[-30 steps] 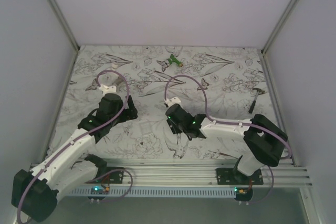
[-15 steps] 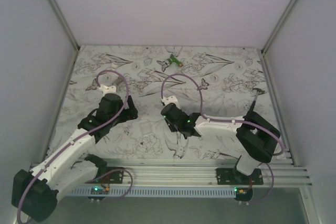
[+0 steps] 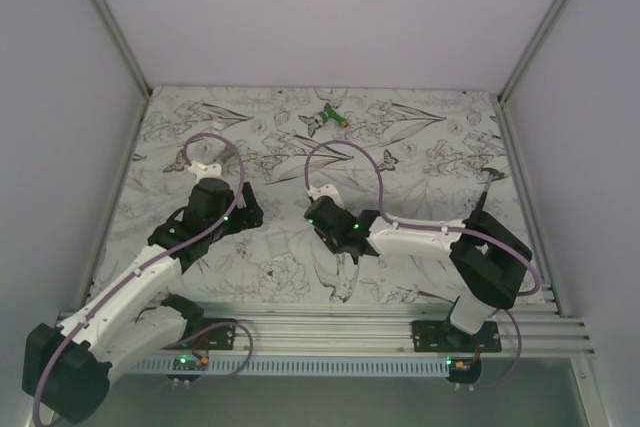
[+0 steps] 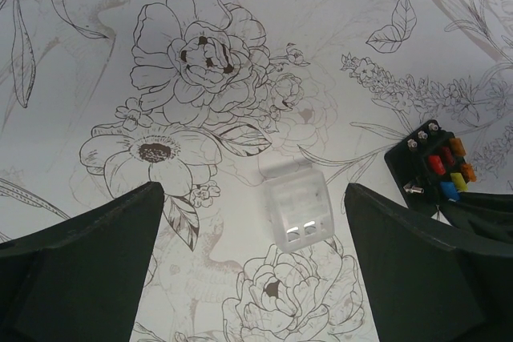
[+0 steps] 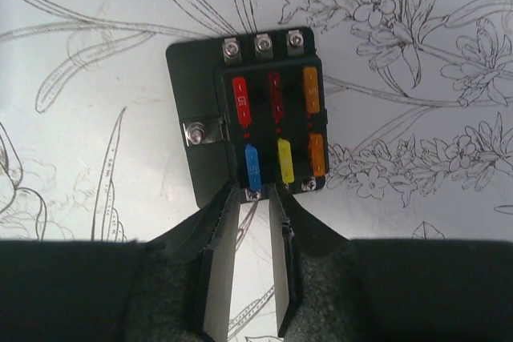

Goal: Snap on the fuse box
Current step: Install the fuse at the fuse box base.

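Fuse box is lying flat on the flower-print cloth, fuses facing up, around mid-table. Right gripper sits right at its near edge, jaws just a narrow gap apart, not holding anything from what I can see. Clear cover lies near the box, not touching. Left gripper hangs over the cover, jaws wide.

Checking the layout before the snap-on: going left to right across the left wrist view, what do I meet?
Finger → clear cover → fuse box. The other finger overlaps the fuse box, so I left it out.
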